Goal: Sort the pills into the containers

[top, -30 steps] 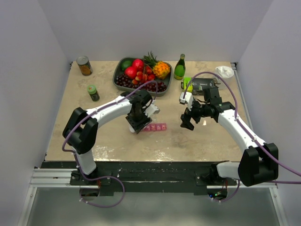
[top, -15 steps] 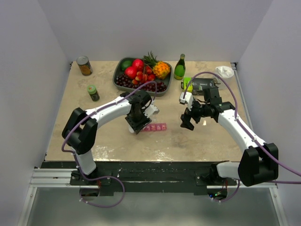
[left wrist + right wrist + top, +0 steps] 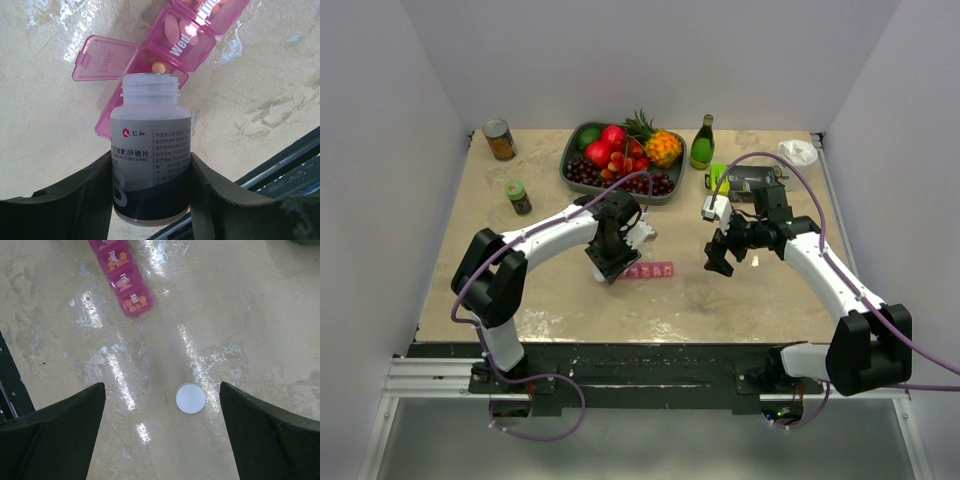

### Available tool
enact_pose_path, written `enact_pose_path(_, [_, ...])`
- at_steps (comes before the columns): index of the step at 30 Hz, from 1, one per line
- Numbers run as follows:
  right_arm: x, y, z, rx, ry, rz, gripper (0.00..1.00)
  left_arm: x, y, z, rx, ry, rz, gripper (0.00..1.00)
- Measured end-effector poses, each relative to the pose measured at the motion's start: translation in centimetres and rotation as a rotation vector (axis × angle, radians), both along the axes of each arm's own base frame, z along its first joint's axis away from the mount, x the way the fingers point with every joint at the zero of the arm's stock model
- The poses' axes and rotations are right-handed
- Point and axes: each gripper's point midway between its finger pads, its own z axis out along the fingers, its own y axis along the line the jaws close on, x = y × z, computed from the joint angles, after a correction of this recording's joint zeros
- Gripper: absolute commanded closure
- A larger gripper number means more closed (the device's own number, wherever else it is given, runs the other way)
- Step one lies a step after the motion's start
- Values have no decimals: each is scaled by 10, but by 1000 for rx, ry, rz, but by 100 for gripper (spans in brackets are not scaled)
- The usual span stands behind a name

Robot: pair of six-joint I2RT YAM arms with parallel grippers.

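In the top view, we are holding our left hand (image 3: 613, 258) over the left end of the slim pink translucent plastic pill-organiser strip (image 3: 650, 270), which is lying near the middle of the beige marbled surface (image 3: 550, 300). Our right hand (image 3: 718, 262) is hovering just right of the strip.

In the left wrist view, we are gripping a white uncapped plastic bottle (image 3: 150, 160) between partly closed fingers. Its mouth is pointing at an open compartment holding 1 orange pill (image 3: 159, 65).

In the right wrist view, our right hand is gaping wide and gripping nothing, above a small white round disc (image 3: 190, 398). The strip's end compartments are showing more orange pills.
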Motion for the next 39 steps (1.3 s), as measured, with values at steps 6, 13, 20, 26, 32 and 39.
enact_pose_path(6, [0, 0, 0, 0, 0, -1, 1, 1, -1, -1, -15, -13, 0, 100])
enact_pose_path(13, [0, 0, 0, 0, 0, -1, 1, -5, 3, -2, -43, -31, 3, 100])
enact_pose_path(20, [0, 0, 0, 0, 1, -1, 1, -7, 5, -2, -74, -69, 3, 100])
enact_pose_path(26, [0, 0, 0, 0, 1, -1, 1, -4, 3, 5, -119, -124, 1, 100])
enact_pose_path(32, [0, 0, -1, -1, 2, -1, 1, 2, -4, 31, -224, -252, -13, 100])
enact_pose_path(39, [1, -1, -7, -6, 24, -3, 1, 0, -15, 101, -509, -550, -72, 100])
